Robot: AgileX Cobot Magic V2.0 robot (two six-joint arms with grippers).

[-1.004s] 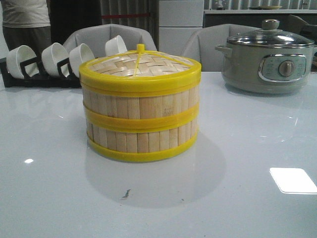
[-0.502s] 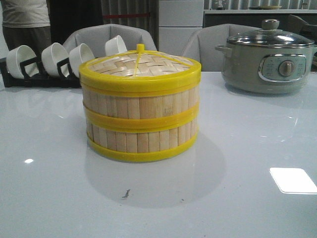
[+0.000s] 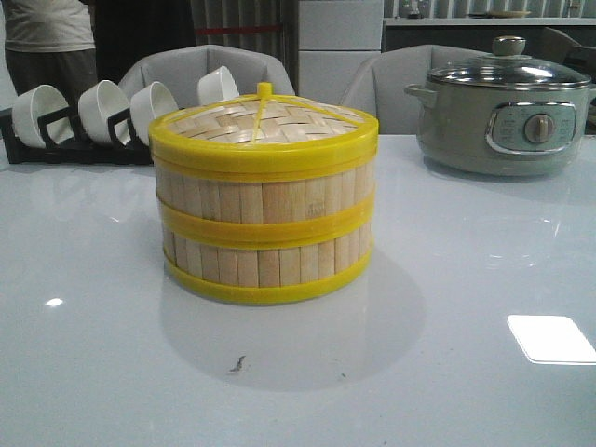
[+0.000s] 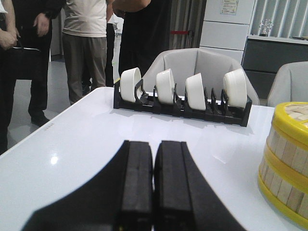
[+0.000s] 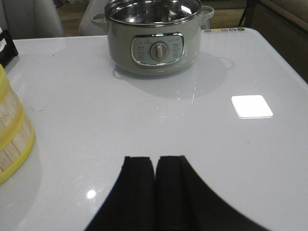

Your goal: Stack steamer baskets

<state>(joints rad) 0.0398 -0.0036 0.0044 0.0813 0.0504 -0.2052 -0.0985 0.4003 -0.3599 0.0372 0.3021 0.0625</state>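
Two steamer baskets stand stacked in the middle of the white table: the upper basket (image 3: pixel 265 191) sits on the lower basket (image 3: pixel 265 261). A woven-bamboo lid (image 3: pixel 265 126) with a yellow rim and knob covers the top. The stack also shows at the edge of the left wrist view (image 4: pixel 286 161) and of the right wrist view (image 5: pixel 12 134). My left gripper (image 4: pixel 154 144) is shut and empty, well above the table, apart from the stack. My right gripper (image 5: pixel 155 160) is shut and empty on the stack's other side. Neither gripper shows in the front view.
A black rack (image 3: pixel 65 140) with several white bowls stands at the back left; it also shows in the left wrist view (image 4: pixel 183 103). A grey-green electric pot (image 3: pixel 507 112) with a glass lid stands at the back right. Chairs and people stand beyond the table's far edge.
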